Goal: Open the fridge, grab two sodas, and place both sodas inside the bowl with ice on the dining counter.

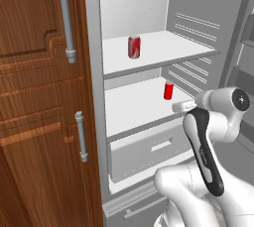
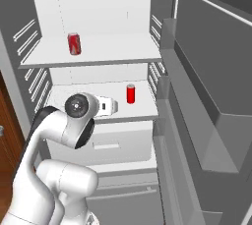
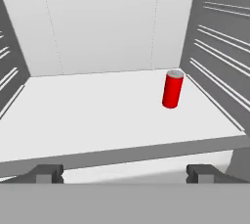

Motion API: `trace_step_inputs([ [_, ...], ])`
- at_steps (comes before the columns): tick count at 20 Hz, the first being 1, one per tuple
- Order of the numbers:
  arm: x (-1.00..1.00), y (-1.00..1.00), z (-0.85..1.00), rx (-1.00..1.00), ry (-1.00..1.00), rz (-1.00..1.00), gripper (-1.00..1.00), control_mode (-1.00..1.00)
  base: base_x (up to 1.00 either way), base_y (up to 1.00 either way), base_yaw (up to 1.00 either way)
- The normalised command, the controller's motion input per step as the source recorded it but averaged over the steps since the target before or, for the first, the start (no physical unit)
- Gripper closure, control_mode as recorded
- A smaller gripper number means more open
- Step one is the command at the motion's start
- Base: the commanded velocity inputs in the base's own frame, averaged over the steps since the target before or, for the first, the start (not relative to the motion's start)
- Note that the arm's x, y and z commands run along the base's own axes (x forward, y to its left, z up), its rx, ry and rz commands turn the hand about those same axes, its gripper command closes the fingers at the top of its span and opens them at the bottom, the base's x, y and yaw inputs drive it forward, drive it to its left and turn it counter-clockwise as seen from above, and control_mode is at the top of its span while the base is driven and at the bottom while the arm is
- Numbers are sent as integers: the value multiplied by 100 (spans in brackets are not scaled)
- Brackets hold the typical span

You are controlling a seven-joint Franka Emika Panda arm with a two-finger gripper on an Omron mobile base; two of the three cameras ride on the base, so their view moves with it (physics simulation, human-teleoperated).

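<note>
The arm [image 1: 208, 137] was glossy white with rounded segments, a black curved cover, and a dark round joint cap.

Fridge [image 1: 94, 72] stands open, right of wooden cabinet [image 1: 34, 122]. One soda [image 1: 134, 47] on upper shelf [image 1: 163, 47], left part. Second soda [image 1: 168, 90] on lower shelf [image 1: 134, 107], near right wall. Drawer [image 1: 149, 149] below lower shelf. Gripper [image 3: 125, 173] before lower shelf edge, apart from second soda.

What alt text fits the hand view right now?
A red soda can stands upright on the white fridge shelf, toward its right side near the ribbed wall. The open gripper sits just outside the shelf's front edge, holding nothing.
</note>
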Motion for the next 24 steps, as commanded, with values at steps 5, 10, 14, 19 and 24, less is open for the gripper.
trace_step_inputs([
  [5,33,-18,0,7,-9,-2,-100,-100,0,0,0],
  [10,37,-21,0,5,-2,0,-100,-100,0,0,0],
  [14,24,-8,0,1,2,-1,-100,-100,0,0,0],
  [19,13,-14,0,0,0,-1,-100,-100,0,0,0],
  [24,23,-18,0,-1,1,-7,-100,-100,0,0,0],
])
